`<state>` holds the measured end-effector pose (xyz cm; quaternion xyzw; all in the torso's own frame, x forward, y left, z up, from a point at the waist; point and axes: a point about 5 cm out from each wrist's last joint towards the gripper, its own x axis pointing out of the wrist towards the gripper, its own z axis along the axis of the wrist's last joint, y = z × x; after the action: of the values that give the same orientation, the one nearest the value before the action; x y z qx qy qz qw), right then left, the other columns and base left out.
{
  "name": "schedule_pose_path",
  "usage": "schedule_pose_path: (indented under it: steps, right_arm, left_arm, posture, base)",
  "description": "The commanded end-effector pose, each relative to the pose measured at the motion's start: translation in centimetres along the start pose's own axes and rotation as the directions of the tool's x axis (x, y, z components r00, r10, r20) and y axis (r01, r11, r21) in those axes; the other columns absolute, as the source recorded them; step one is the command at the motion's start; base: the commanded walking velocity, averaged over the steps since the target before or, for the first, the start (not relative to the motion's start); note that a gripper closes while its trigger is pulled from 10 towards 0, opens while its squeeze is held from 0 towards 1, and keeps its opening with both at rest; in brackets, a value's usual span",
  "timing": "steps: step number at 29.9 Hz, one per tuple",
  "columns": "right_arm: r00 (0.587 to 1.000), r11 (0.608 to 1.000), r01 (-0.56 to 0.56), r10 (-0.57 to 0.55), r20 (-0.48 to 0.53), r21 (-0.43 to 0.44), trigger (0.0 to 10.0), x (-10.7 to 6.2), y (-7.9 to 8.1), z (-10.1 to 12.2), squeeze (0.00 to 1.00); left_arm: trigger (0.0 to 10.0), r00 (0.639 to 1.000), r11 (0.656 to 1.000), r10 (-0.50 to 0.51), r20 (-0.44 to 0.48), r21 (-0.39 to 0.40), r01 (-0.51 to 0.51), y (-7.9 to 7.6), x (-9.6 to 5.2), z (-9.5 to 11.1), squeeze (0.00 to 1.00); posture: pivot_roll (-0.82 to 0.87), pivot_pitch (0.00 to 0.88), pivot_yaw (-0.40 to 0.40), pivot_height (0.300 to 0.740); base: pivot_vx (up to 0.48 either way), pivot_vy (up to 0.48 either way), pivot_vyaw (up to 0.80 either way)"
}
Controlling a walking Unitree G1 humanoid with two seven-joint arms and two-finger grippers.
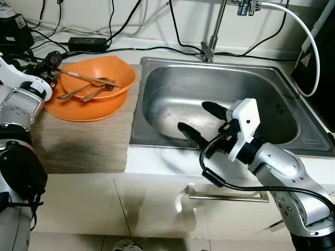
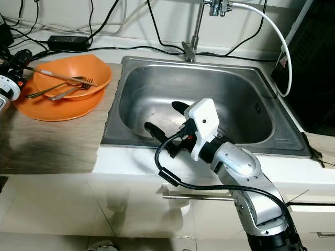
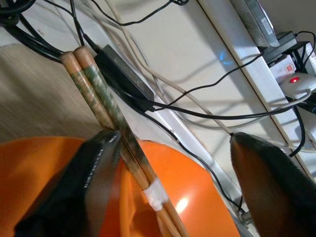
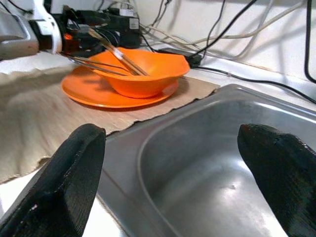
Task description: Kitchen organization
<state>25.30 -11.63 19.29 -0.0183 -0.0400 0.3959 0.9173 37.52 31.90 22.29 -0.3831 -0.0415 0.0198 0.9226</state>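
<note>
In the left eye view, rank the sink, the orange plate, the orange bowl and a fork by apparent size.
1. Sink
2. Orange plate and orange bowl: look nearly alike, the bowl covering part of the plate, so unranked
3. Fork

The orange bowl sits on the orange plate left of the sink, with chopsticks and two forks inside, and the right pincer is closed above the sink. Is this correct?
Not quite: the right pincer is open, its fingers spread wide over the sink, as the right wrist view shows. And one of the two forks is a spoon. The rest stands.

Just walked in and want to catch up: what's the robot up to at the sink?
The left gripper is at the chopsticks lying across the orange bowl, jaws open around them. The bowl, holding a fork and a spoon, sits on an orange plate. The right gripper hovers open over the steel sink.
</note>
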Motion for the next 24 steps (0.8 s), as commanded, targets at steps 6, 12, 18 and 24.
schedule_pose_path:
  steps: [6,12,18,24]
  right_arm:
    - [0.999,1.000,0.001,0.000,0.050,-0.012,10.0,-0.45,-0.01,0.83,0.00]
    - [0.999,1.000,0.004,-0.003,0.052,-0.011,10.0,-0.36,0.06,0.72,0.00]
    - [0.999,1.000,0.005,-0.005,0.051,-0.009,10.0,-0.36,0.11,0.66,0.00]
    - [0.999,1.000,0.006,-0.005,0.050,-0.012,10.0,-0.35,0.10,0.63,0.00]
  left_arm:
    - [0.0,1.000,1.000,0.011,0.002,-0.017,-0.011,-0.35,0.26,-0.06,0.00]
    - [0.0,1.000,1.000,0.021,-0.004,-0.008,-0.021,-0.22,0.21,-0.05,0.00]
    - [0.0,1.000,1.000,0.024,-0.002,-0.012,-0.024,-0.18,0.20,-0.05,0.00]
    - [0.0,1.000,0.999,0.024,0.006,-0.022,-0.024,-0.18,0.19,0.08,0.00]
  posture:
    - [-0.03,0.000,0.006,0.740]
    - [-0.02,0.000,0.008,0.740]
    - [-0.02,0.000,0.008,0.740]
    - [-0.02,0.000,0.010,0.740]
  base:
    - [0.000,0.000,0.00]
    - [0.000,0.000,0.00]
    - [0.000,0.000,0.00]
    - [0.000,0.000,0.00]
